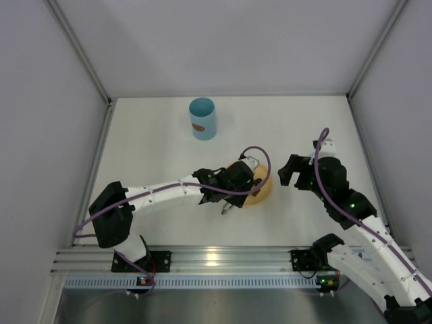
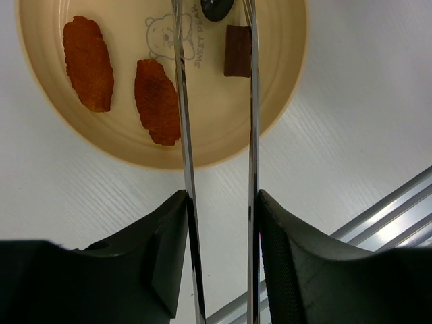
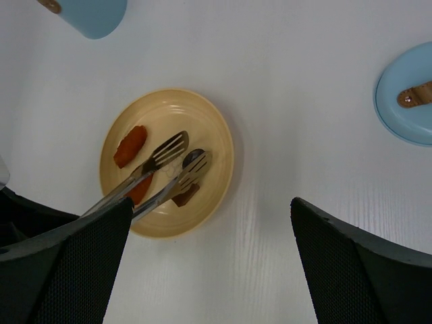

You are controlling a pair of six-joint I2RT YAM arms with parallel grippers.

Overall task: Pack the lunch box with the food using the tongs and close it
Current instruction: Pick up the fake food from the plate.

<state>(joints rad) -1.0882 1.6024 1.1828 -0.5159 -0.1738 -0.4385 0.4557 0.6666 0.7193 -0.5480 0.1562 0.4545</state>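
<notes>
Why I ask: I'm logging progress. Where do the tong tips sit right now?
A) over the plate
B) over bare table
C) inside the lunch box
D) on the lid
A: the tongs, gripped by the left claw, end above the plate, among the food.

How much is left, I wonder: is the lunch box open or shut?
Open. The lunch box stands upright, its mouth uncovered; a matching light blue lid lies apart on the table.
</notes>
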